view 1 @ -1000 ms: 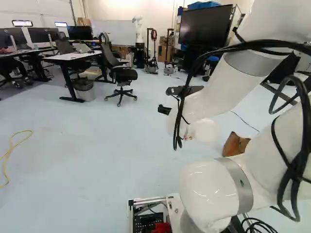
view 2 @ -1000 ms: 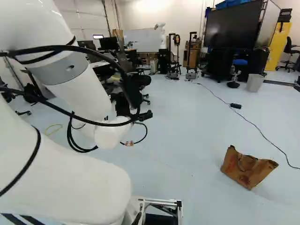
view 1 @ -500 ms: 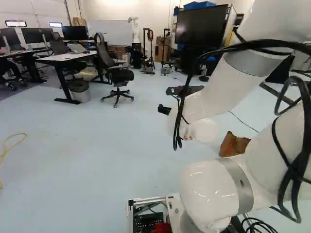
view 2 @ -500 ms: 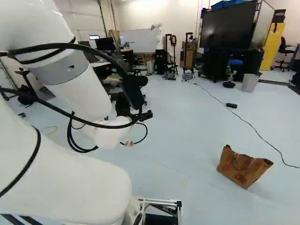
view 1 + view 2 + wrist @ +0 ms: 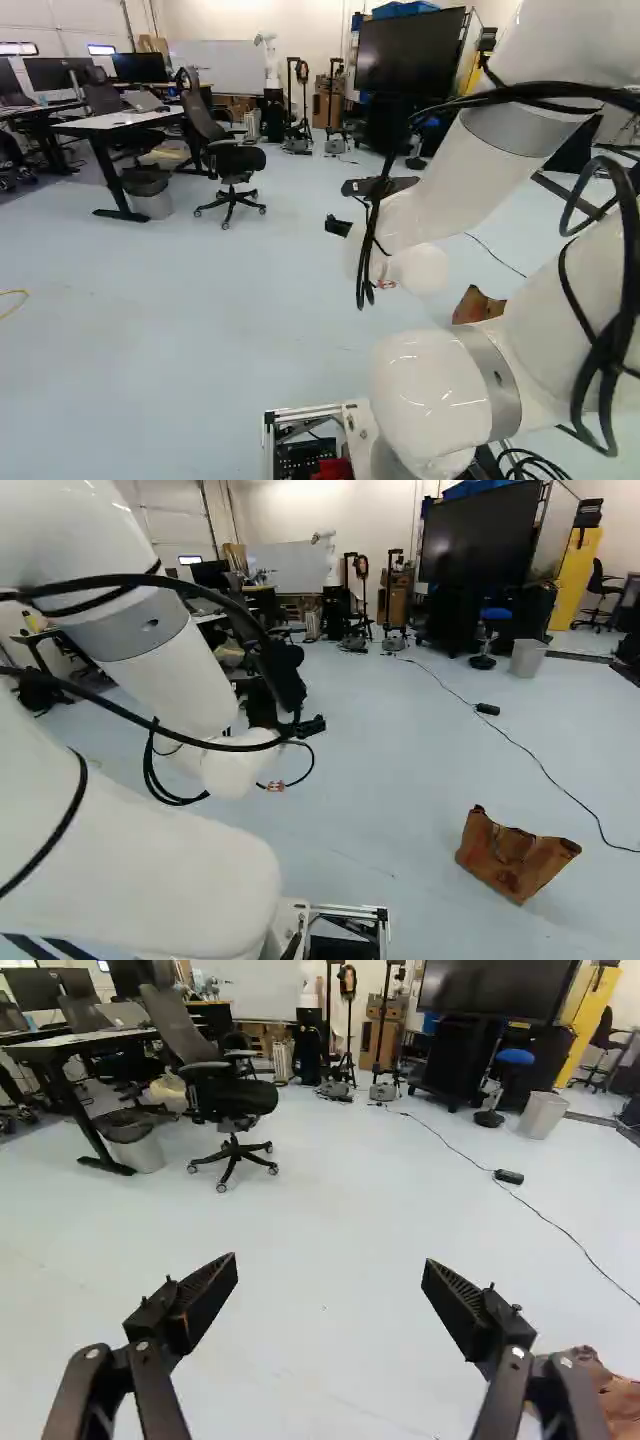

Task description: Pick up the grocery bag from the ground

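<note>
- The step in hand is, I judge, the approach: the brown, crumpled paper grocery bag is on the pale, smooth floor, at the lower right of the right base view, and is not yet picked up.
- The black two-finger gripper is wide open; it has hold of nothing, and only floor is seen between its fingers.
- In the wrist view the bag is only partly seen, beyond the outer side of one finger, so it is not in line with the gripper.
- The next move should bring the gripper towards the robot's right, until the bag lies ahead between the fingers, and then lower it.
- The bag leans, with an uneven open top and a thin handle loop; its paper looks soft and creased, so it may fold or slide if a finger pushes it.
- The finger faces are ridged and straight, while the white arm is rounded and glossy.
</note>
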